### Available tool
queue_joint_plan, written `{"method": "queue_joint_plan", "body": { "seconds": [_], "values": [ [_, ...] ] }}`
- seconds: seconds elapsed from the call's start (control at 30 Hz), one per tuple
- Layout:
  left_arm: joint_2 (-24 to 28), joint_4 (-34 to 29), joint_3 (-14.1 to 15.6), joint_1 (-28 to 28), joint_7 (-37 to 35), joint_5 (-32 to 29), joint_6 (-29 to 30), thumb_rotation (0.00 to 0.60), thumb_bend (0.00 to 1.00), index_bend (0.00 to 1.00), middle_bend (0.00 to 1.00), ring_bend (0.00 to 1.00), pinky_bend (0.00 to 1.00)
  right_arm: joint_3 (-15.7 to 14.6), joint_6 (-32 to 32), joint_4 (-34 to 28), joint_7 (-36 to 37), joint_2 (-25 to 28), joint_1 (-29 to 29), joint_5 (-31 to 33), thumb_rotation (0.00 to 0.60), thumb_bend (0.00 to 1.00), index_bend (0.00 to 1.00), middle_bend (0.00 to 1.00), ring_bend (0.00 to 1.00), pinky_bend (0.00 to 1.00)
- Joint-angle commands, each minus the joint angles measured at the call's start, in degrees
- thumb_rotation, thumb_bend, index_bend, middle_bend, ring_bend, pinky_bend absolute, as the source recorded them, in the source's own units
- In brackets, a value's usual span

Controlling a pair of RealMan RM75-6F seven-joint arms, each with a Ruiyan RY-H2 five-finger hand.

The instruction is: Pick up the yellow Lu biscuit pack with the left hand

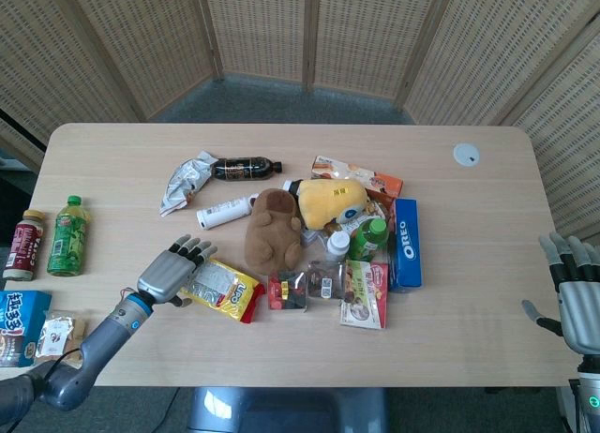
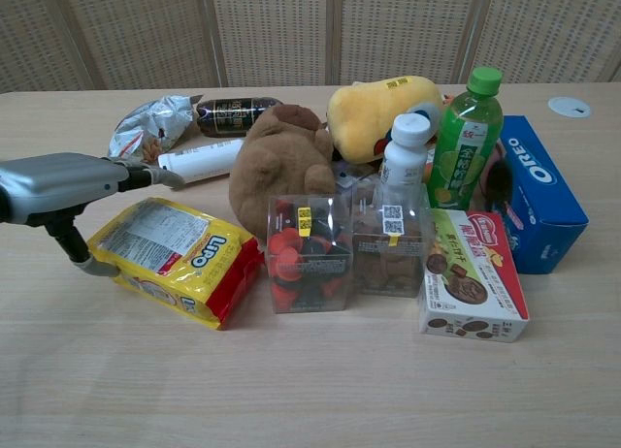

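Note:
The yellow Lu biscuit pack lies flat on the table, left of the pile, its red end toward the clear boxes. My left hand hovers at the pack's left end, fingers apart and stretched over its far corner; its thumb reaches down beside the pack's edge. It holds nothing. My right hand stays at the table's right edge, fingers apart, palm empty, and shows only in the head view.
Right of the pack stand two clear boxes, a brown plush, a yellow plush, bottles, an Oreo box and a biscuit box. A white tube and foil bag lie behind. Drinks stand far left.

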Motion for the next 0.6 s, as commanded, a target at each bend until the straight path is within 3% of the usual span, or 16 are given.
{"method": "queue_joint_plan", "body": {
  "seconds": [0.03, 0.23, 0.3, 0.37, 0.43, 0.53, 0.6],
  "values": [
    [-1.93, 1.37, -0.4, -1.56, -1.09, -0.21, -1.44, 0.6, 0.16, 0.0, 0.0, 0.0, 0.0, 0.02, 0.09, 0.24, 0.28, -0.05, -0.12, 0.1, 0.588, 0.2, 0.0, 0.0, 0.0, 0.0],
    [-4.85, 3.52, -0.11, -3.22, -3.23, 1.25, -1.98, 0.6, 0.16, 0.0, 0.0, 0.01, 0.0, 0.0, 0.46, 0.77, 1.09, -0.05, -0.51, 0.14, 0.589, 0.2, 0.0, 0.0, 0.0, 0.0],
    [-5.83, 4.54, 0.14, -3.49, -3.79, 1.82, -1.73, 0.6, 0.16, 0.01, 0.01, 0.08, 0.0, -0.05, 0.46, 1.01, 1.36, -0.12, -0.63, 0.2, 0.586, 0.2, 0.0, 0.0, 0.0, 0.0],
    [-6.75, 5.57, 0.33, -3.62, -4.27, 2.34, -1.28, 0.6, 0.16, 0.07, 0.08, 0.19, 0.04, -0.08, 0.49, 1.19, 1.57, -0.17, -0.71, 0.21, 0.585, 0.2, 0.0, 0.0, 0.0, 0.0],
    [-7.82, 6.72, 0.44, -3.52, -5.3, 3.22, -0.1, 0.6, 0.16, 0.26, 0.26, 0.38, 0.23, -0.08, 0.62, 1.31, 1.82, -0.21, -0.8, 0.12, 0.586, 0.2, 0.0, 0.0, 0.0, 0.0],
    [-8.69, 7.96, 0.71, -3.25, -7.15, 4.51, 1.55, 0.6, 0.16, 0.44, 0.46, 0.59, 0.46, -0.08, 0.71, 1.37, 1.97, -0.16, -0.89, 0.04, 0.587, 0.2, 0.0, 0.0, 0.0, 0.0],
    [-9.04, 8.61, 0.79, -2.95, -8.86, 5.65, 3.18, 0.6, 0.16, 0.52, 0.54, 0.66, 0.54, -0.06, 0.7, 1.32, 2.03, -0.13, -0.91, 0.03, 0.586, 0.2, 0.0, 0.0, 0.0, 0.0]
  ]
}}
